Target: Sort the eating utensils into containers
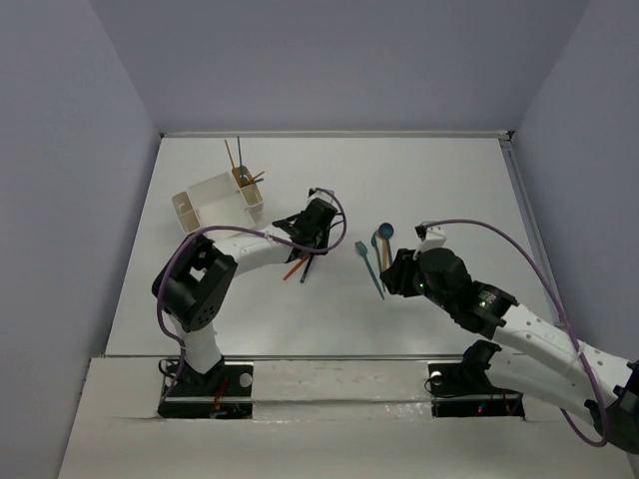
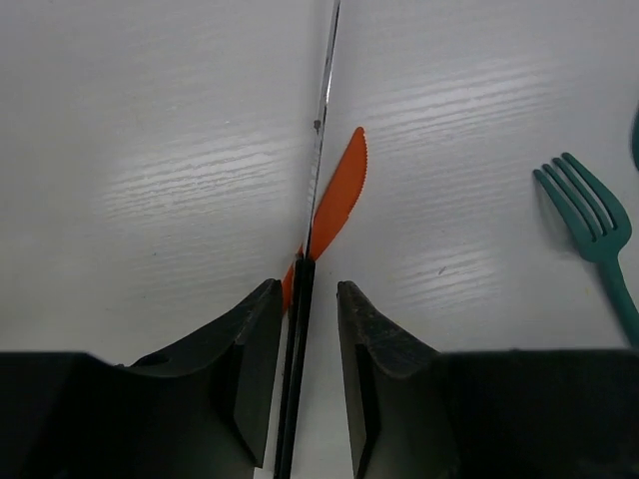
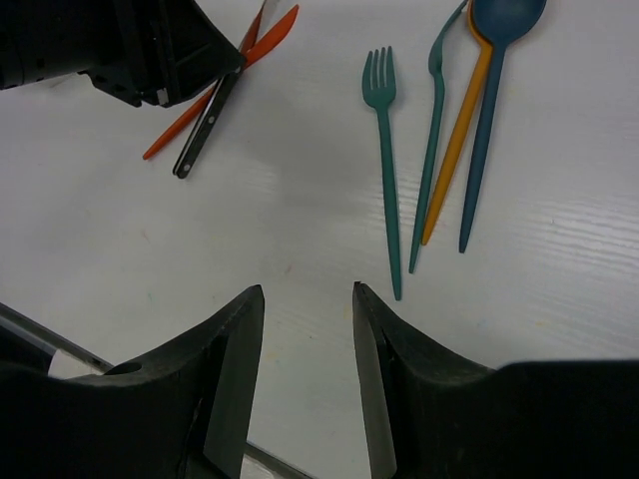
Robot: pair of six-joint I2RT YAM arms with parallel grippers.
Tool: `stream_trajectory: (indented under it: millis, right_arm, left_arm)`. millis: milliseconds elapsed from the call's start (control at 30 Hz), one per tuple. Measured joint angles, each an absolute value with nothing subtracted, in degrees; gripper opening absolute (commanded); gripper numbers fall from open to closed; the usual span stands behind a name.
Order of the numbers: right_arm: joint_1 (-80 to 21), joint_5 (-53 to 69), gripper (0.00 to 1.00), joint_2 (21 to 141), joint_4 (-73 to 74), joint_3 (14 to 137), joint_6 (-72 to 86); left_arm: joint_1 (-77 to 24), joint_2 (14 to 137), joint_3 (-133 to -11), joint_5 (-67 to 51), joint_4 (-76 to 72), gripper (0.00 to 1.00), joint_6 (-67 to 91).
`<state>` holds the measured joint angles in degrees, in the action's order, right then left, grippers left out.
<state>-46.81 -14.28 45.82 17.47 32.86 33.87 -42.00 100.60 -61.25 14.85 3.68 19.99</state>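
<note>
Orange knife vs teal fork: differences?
The orange knife has a serrated blade; the teal fork has four tines. The orange knife lies under the black-handled knife; the teal fork touches nothing. Both are thin, flat on the table.

Left arm [image 1: 250, 249]: white links, black joint housings, black base plate [image 1: 205, 391].
Left cable [image 1: 200, 232]: purple, looped alongside the links.
Right arm [image 1: 544, 344]: matching white links and black joints, black base block [image 1: 474, 384].
Right cable [image 1: 479, 222]: purple, arched.
Left pincer [image 2: 308, 289], right pincer [image 3: 308, 291]: two matte black fingers each, with grainy inner faces and bevelled edges.
</note>
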Motion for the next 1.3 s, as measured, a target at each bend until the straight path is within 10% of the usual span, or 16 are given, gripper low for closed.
stream_trajectory:
  millis: [200, 433, 933, 1300]
  right_arm:
    - [-46.81, -14.13, 0.49, 45.58, 17.34, 32.82, 33.87]
    - [-46.81, -13.96, 0.49, 45.25, 17.06, 32.8, 33.87]
    - [-46.81, -12.75, 0.49, 45.04, 13.93, 30.76, 33.8]
    - [-46.81, -10.94, 0.52, 41.95, 9.3, 28.18, 32.18]
  left_arm:
    - [-42.0, 102.69, -61.3, 14.76, 3.84, 0.26, 19.53]
    - [-41.98, 104.62, -61.45, 15.81, 3.51, 0.0, 19.29]
    - [-40.51, 81.23, -60.07, 18.57, 3.62, 0.0, 21.02]
    - [-15.73, 63.94, -62.15, 28.18, 1.43, 0.0, 20.18]
